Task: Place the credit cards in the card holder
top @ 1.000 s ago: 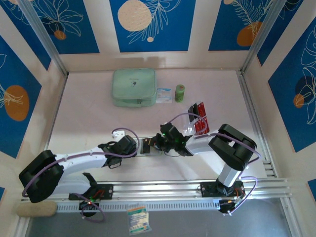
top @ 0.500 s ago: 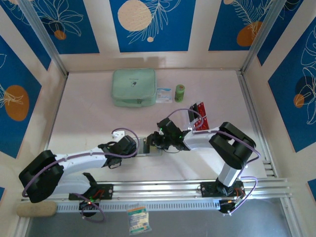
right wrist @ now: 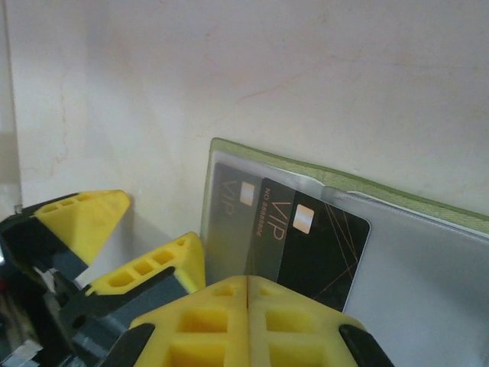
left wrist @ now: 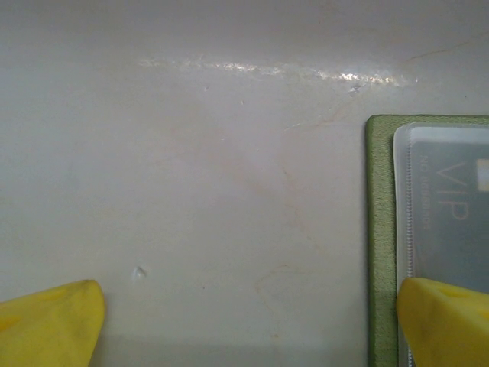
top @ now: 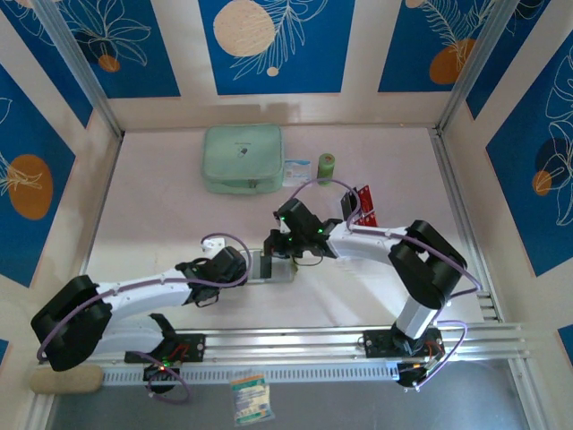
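The olive-green card holder (right wrist: 397, 195) lies open on the table, also seen from above (top: 279, 271). One grey VIP card (right wrist: 228, 222) sits under its clear sleeve. A black VIP card (right wrist: 325, 248) lies slanted, its left part inside the sleeve. My right gripper (right wrist: 248, 281) is shut, its tips over that card's near edge; whether they press it I cannot tell. My left gripper (left wrist: 244, 329) is open, its right finger (left wrist: 447, 321) resting on the holder's edge (left wrist: 378, 229). Red credit cards (top: 363, 204) stand in a clear rack.
A pale mint zip pouch (top: 243, 159) lies at the back, with a small packet (top: 297, 172) and a green cylinder (top: 327, 167) beside it. Both arms meet at mid-table (top: 269, 260). Metal rails (top: 295, 345) run along the near edge.
My right gripper has moved left and farther back, away from the rack and over the card holder. The left arm has stayed put.
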### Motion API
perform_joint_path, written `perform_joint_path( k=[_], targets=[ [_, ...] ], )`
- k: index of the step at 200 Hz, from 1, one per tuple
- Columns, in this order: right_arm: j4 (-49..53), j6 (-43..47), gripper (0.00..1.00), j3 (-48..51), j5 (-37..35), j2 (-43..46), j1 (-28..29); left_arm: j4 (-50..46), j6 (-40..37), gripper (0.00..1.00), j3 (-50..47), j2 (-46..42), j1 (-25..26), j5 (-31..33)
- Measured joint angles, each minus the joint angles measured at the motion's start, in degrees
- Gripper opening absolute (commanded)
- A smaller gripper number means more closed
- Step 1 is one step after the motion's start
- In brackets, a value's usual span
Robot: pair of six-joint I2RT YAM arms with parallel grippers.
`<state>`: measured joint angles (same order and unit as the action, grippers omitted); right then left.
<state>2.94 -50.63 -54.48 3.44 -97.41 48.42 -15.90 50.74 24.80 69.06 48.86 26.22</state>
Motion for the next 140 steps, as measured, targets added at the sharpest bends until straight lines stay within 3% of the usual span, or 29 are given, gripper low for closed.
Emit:
perform_joint_path(
  k=[140],
  targets=[
    [7.0,2.7,0.00,-9.2,-1.7,-11.4,4.0,0.0,-0.2,0.98,0.0,0.0,0.0,0.0]
  ],
)
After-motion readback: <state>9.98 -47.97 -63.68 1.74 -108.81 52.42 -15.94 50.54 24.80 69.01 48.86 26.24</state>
